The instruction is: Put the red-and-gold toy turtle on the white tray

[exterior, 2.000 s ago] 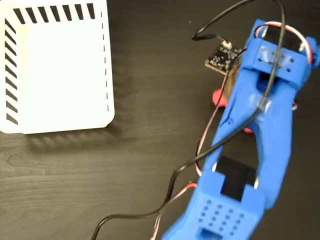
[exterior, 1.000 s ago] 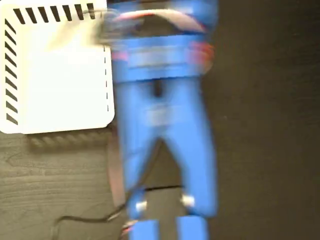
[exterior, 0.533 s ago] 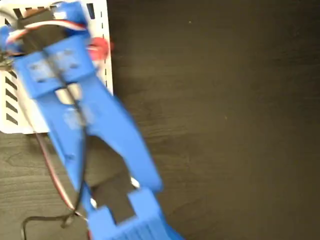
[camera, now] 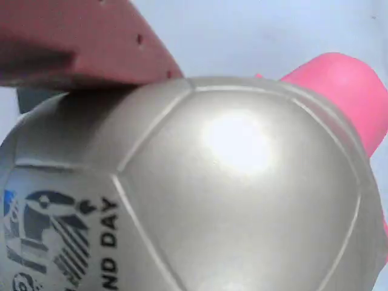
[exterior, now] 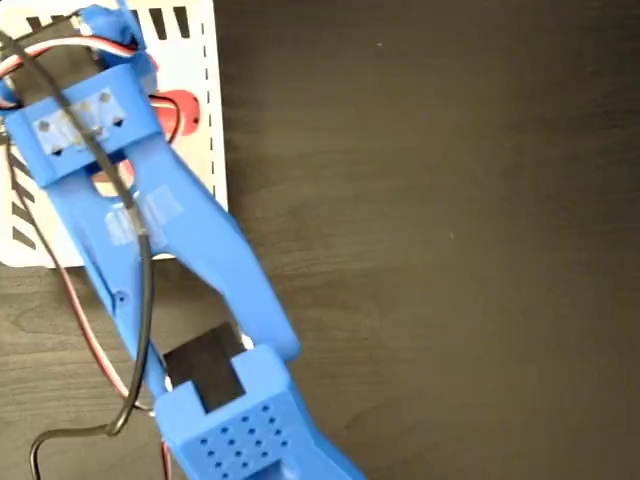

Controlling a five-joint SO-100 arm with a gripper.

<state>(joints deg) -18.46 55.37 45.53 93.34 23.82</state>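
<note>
Dark wood-grain table (exterior: 450, 200) carries the white tray (exterior: 195, 40) at its top-left corner, where the blue arm's hand (exterior: 150, 112) holds the red-and-gold toy turtle (exterior: 180, 110) near the tray's right edge, so a careless release could roll it off.

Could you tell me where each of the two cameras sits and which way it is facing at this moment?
Fixed view: overhead, looking straight down on the dark table, the white tray at upper left and the blue arm reaching over it.
Wrist view: on the gripper, very close to the toy turtle, its shiny shell filling the picture; one of the fingers rests on the shell at upper left.
Shared: the turtle, a red bit beside the arm, and the tray's white surface.
</note>
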